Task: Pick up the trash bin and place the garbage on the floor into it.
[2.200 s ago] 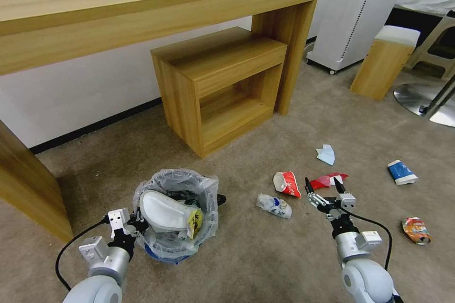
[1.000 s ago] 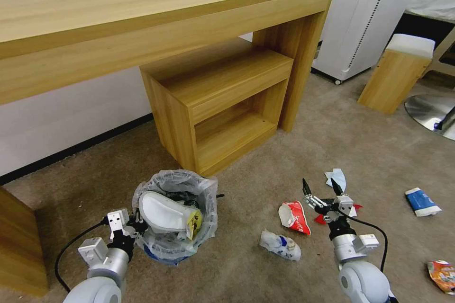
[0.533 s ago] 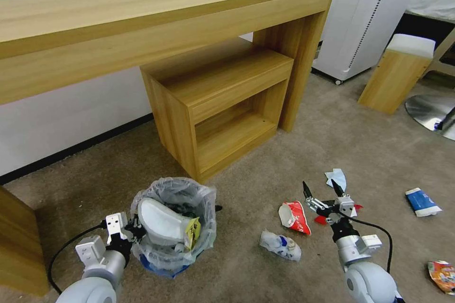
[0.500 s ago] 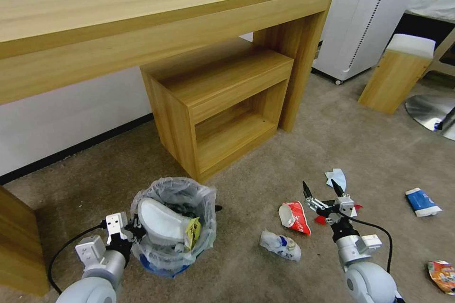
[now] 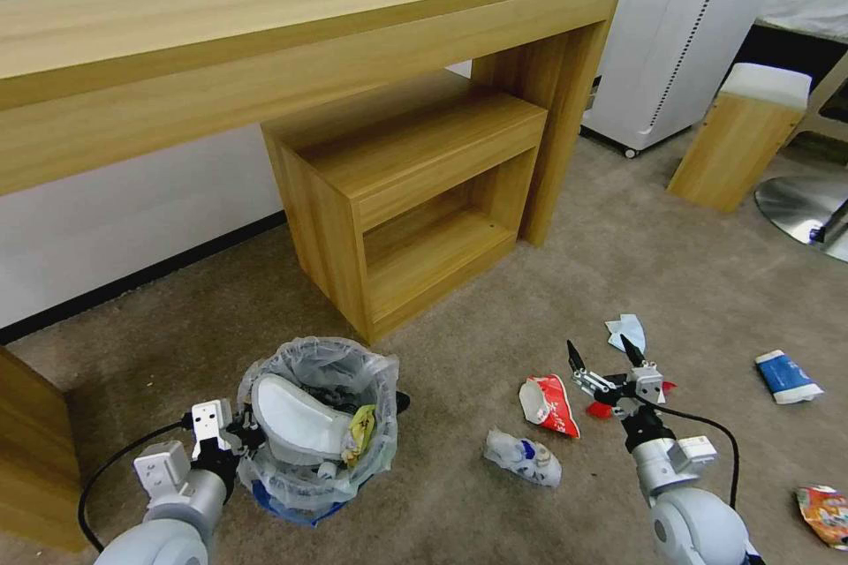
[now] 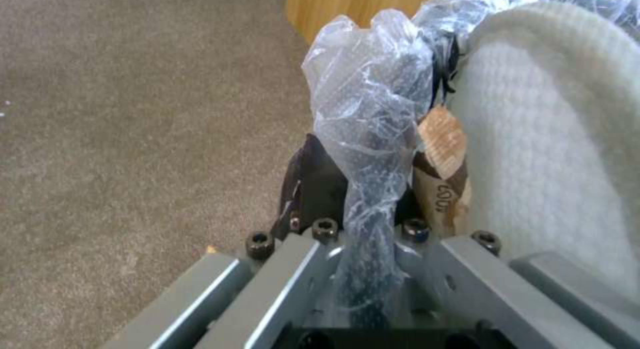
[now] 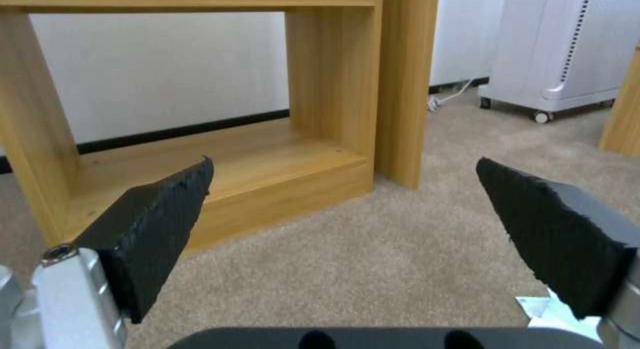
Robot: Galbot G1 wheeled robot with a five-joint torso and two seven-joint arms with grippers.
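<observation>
Even, soft indoor light; wide-angle bowing at edges

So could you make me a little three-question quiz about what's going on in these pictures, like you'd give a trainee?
1. True or false: the right claw is shut on a red wrapper.
2. What does the left claw grip? A) a bottle B) the bin at its bagged rim C) a mask
3. Fill in: the big white thing sticking out of the bin is a ____.

Key
1. False: its jaws stand wide open and hold nothing.
2. B: the left wrist view shows the crinkly bag and rim pinched between its fingers.
3. Slipper.
</observation>
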